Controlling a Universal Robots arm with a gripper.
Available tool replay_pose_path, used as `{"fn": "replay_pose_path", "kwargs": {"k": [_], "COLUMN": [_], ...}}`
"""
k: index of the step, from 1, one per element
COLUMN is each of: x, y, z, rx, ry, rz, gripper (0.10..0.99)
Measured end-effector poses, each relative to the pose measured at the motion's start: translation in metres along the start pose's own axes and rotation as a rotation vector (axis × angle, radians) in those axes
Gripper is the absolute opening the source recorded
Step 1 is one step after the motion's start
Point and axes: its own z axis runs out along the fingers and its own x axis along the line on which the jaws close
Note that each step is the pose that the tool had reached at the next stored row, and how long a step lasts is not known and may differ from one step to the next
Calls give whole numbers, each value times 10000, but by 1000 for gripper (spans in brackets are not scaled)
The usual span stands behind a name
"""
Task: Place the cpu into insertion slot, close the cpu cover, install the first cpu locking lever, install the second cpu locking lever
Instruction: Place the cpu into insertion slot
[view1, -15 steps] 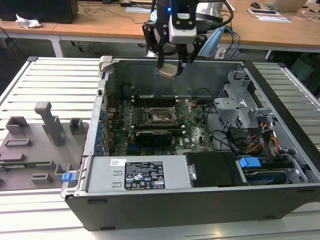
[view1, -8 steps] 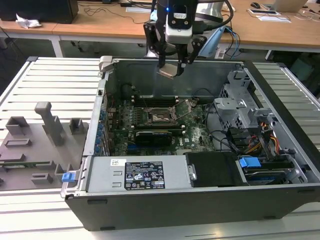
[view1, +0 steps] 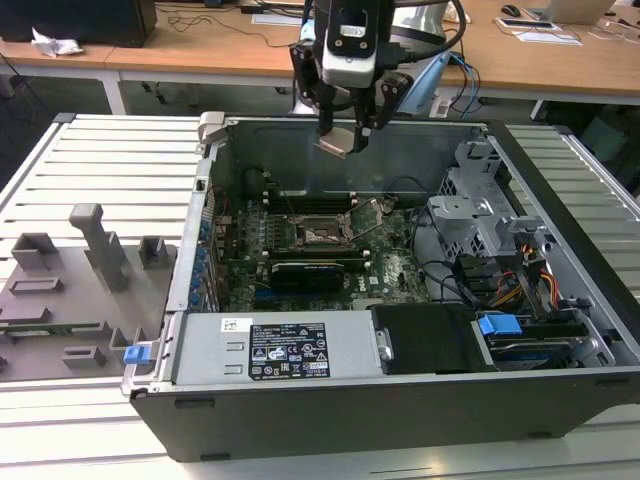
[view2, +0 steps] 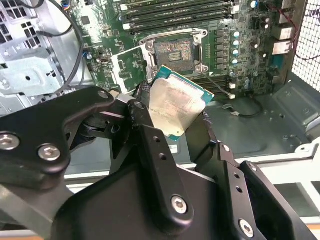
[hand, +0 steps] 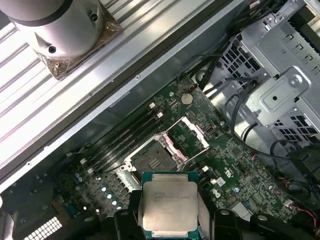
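Silver-grey metal tops the one cpu (view2: 175, 102), clamped in the end effector (view2: 172, 120) above one uncovered insertion slot (view2: 173, 50).

We see open PC case (view1: 400, 410) on slatted table (view1: 110, 160), grey fixture tray (view1: 60, 300) beside it, black expansion card (view1: 315, 270) inside.

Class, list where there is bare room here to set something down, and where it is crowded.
Free: the ribbed tabletop between the grey fixture board and the desks behind; also its strip along the computer case's near wall. Crowded: inside the case, around the insertion slot and the cabled drive cage.
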Motion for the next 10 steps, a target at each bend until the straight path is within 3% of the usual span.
{"fn": "replay_pose_path", "kwargs": {"k": [10], "x": [0], "y": [0], "z": [2], "rx": [-27], "ry": [-124], "rz": [1390], "gripper": [529]}}
